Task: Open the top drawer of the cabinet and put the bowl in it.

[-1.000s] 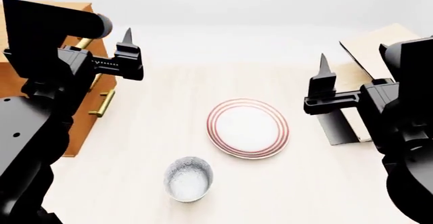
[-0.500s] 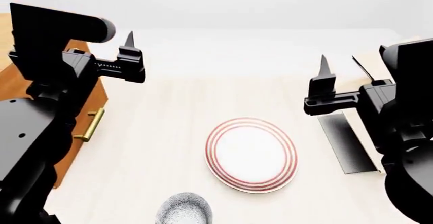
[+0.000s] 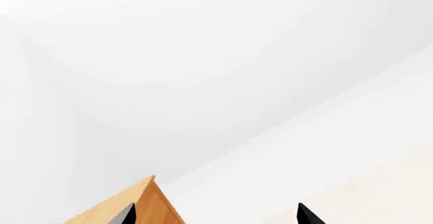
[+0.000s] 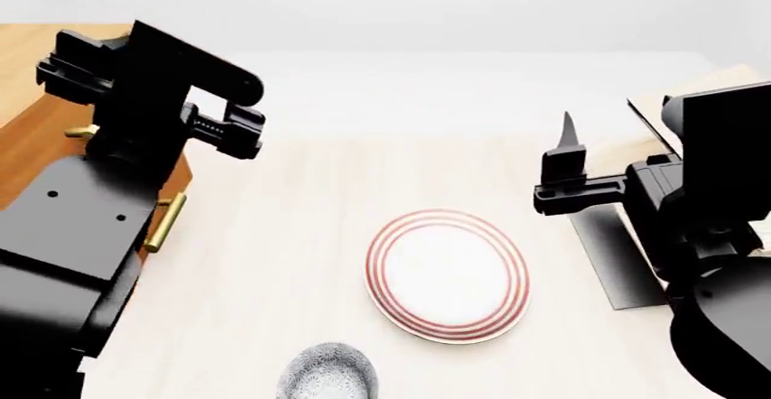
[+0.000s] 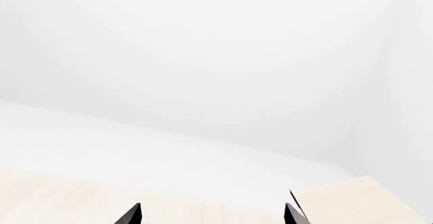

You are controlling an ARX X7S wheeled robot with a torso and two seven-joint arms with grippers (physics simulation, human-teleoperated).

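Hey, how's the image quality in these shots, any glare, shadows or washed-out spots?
Head view: sharp and evenly lit, no blur; the far tabletop bleaches into the white wall, and the plate casts almost no shadow. Left wrist view: nearly all washed-out white, with only a cabinet corner and dark fingertips giving contrast. Right wrist view: likewise overexposed, with faint wall edges.

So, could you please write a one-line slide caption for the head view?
Both black grippers, left and right, flank a red-ringed white plate; orange-brown wooden cabinet at left.
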